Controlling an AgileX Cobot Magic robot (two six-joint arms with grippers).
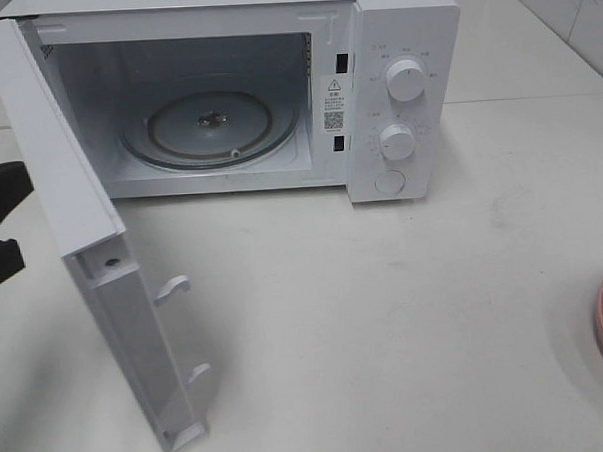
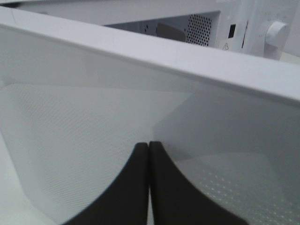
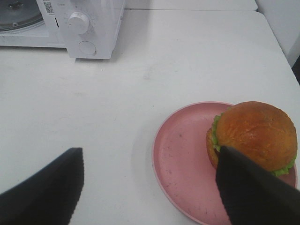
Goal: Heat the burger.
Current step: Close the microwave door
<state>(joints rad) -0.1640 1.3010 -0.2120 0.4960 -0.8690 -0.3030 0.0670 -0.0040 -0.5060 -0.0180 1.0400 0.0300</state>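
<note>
The burger (image 3: 255,133), tall and round with a glossy golden-brown bun and green lettuce showing at its edge, sits on the round pink plate (image 3: 180,164) on the white worktop (image 3: 140,93), well apart from the white microwave (image 1: 406,91). The microwave's door (image 1: 93,275) stands swung wide open, and the glass turntable (image 1: 212,125) inside is bare, so I judge the opening done; lifting the burger in, closing the door and setting the dials are left. My right jaws (image 3: 150,183) stand wide apart and hold nothing; one sits just at the burger's near side, the other out over bare worktop. My left jaws (image 2: 149,154) are pressed together, empty, close against the door's outer face.
</note>
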